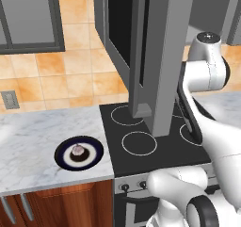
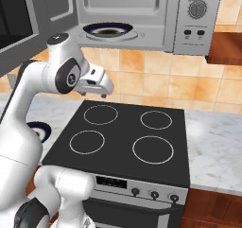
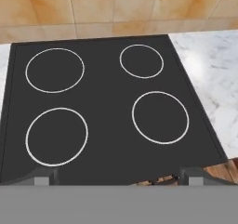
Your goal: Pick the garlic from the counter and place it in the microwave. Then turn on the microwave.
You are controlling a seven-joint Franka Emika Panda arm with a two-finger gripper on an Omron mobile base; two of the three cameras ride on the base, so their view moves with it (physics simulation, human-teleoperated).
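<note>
- The gripper [image 3: 116, 174] is hanging above the black stovetop [image 3: 107, 111], with its two dark finger tips [image 3: 39, 175] standing spread wide at the lower corners of the hand view and nothing sitting between them.
- Straight ahead of the spread jaws, the four white rings of the stovetop are lying in two rows, all of them bare.
- Off to the jaws' right in the hand view, the marble counter [image 3: 209, 74] is running beside the stove's edge; beyond the stove, the tan tiled wall [image 3: 116, 9] is rising.
- Well to the left of the jaws, in the left base view, the garlic [image 1: 77, 150] is sitting in the middle of the dark-blue plate [image 1: 79, 154], which is resting on the counter just beside the stove and well apart from the gripper.
- Above and beyond the jaws, the microwave [image 2: 142, 19] is standing with its door [image 1: 141, 52] swung open, and a second dark plate [image 2: 108, 30] is lying inside the cavity.
</note>
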